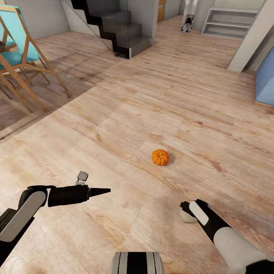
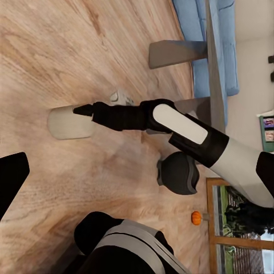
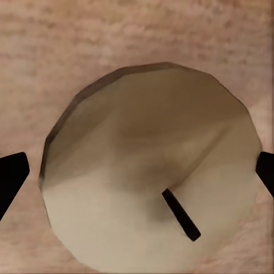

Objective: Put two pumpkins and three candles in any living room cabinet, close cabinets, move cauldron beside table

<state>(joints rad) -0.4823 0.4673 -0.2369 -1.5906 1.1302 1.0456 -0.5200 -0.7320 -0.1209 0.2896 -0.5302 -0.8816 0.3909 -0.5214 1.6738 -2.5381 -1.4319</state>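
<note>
On the wood floor (image 1: 114, 125): two pumpkins (image 1: 160, 157), one candle (image 3: 151, 171).

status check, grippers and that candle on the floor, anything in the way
Right gripper open, fingers either side of candle, not closed. Left gripper off to the side, open. Pumpkin loose on floor ahead. Nothing blocking the candle.

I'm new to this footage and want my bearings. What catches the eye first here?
A bright orange pumpkin sits alone on the wood floor, ahead of the robot. Nearer, the right gripper hangs over a beige candle on the floor, fingertips on either side of it. Turquoise chairs stand at far left.
</note>
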